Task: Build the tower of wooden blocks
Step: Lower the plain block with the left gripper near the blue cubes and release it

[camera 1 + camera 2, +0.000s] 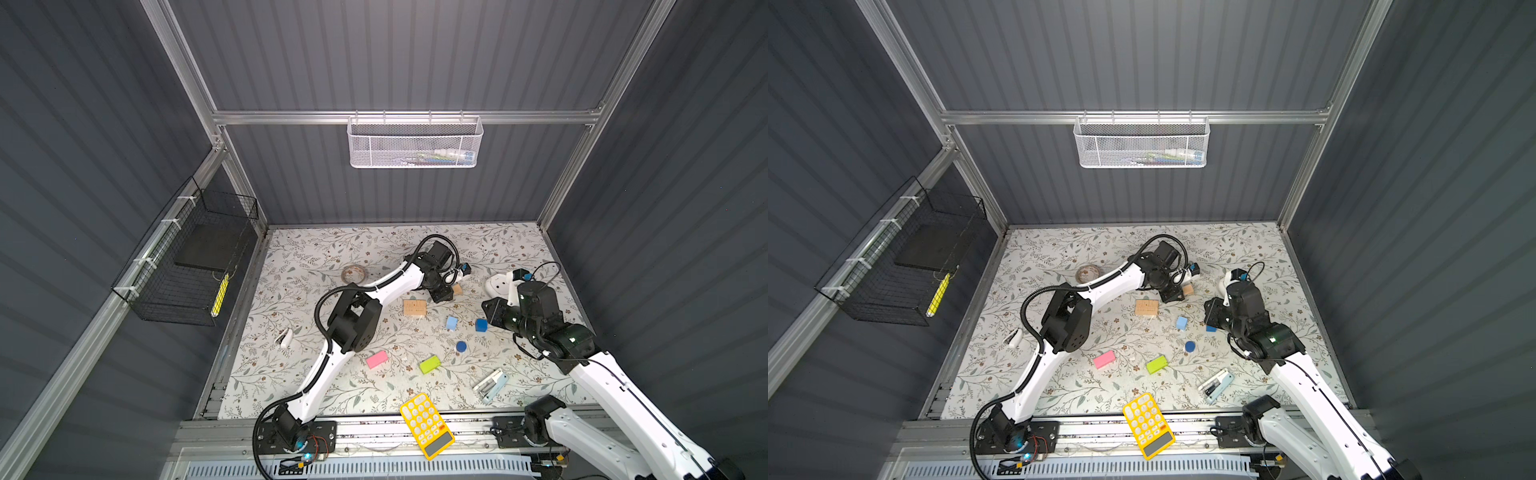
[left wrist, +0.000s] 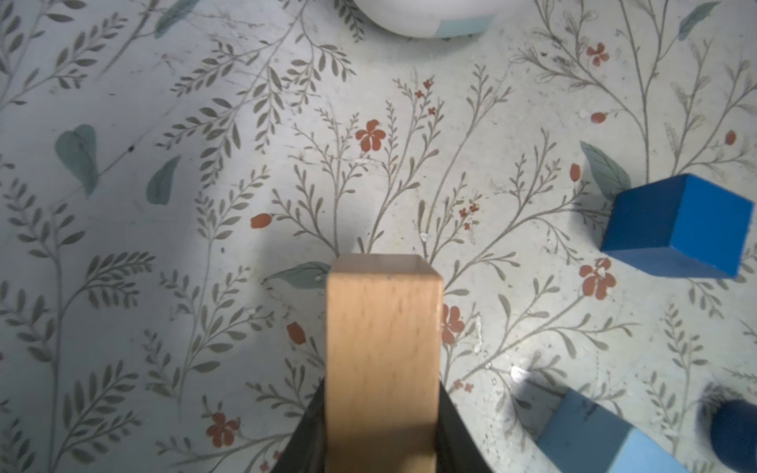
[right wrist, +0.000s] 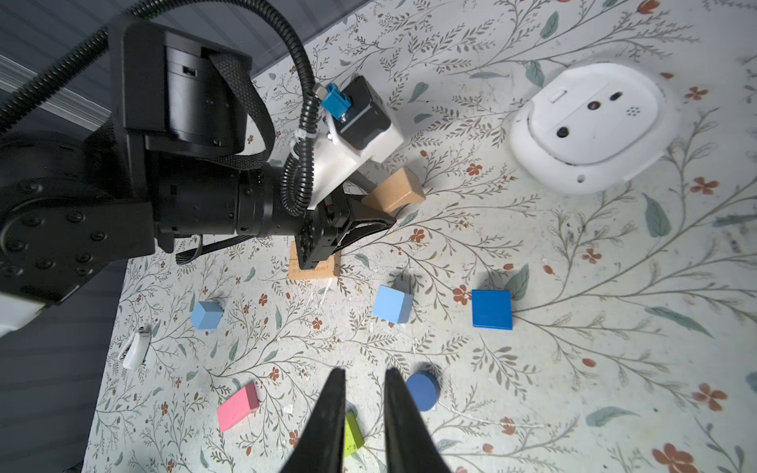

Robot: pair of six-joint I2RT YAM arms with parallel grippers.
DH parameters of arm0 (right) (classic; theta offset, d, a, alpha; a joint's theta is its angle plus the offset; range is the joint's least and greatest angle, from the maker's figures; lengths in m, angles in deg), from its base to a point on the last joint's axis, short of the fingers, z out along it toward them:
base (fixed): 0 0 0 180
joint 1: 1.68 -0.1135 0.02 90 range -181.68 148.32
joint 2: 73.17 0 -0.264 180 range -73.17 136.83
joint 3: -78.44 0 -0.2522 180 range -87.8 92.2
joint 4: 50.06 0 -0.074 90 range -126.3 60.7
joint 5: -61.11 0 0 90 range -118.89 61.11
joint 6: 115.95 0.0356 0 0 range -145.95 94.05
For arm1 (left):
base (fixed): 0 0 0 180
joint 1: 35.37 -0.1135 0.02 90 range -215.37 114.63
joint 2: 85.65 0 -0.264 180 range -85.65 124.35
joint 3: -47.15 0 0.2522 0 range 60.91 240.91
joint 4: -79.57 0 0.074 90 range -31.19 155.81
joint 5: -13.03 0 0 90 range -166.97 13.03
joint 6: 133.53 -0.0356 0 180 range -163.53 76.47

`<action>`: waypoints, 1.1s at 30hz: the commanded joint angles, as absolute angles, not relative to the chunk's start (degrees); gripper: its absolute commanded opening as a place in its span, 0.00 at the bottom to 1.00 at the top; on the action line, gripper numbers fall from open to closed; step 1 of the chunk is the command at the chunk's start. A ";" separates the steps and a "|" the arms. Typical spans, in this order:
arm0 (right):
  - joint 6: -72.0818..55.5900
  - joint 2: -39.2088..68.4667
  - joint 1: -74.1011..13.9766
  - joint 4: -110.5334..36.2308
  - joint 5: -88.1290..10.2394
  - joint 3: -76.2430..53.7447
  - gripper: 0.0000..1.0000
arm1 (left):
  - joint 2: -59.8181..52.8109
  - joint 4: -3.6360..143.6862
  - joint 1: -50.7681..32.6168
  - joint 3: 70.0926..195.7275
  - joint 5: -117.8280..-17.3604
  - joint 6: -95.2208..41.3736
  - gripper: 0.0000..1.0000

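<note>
The left gripper (image 1: 449,291) is clamped on one end of a tan bar (image 2: 383,348), so its free end juts clear, likely for laying onto the tan base (image 1: 414,308), which lies just beside the jaws. Farther right, the right gripper (image 3: 365,372) hangs narrowly parted and empty, probably waiting, with the dark-blue cube (image 3: 422,391) just beside it.

The tan bar (image 2: 383,348) is bare wood with visible grain, matt. The dark-blue cube (image 2: 678,223) looks smoothly painted. The flowered table cover (image 2: 164,245) is matt and scuffed.
</note>
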State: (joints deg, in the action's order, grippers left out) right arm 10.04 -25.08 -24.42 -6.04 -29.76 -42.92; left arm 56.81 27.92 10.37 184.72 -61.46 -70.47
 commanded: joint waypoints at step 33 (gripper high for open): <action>11.23 -24.48 -24.20 -6.26 -30.30 -44.03 0.23 | 61.10 22.21 11.58 189.29 -61.71 -75.79 0.57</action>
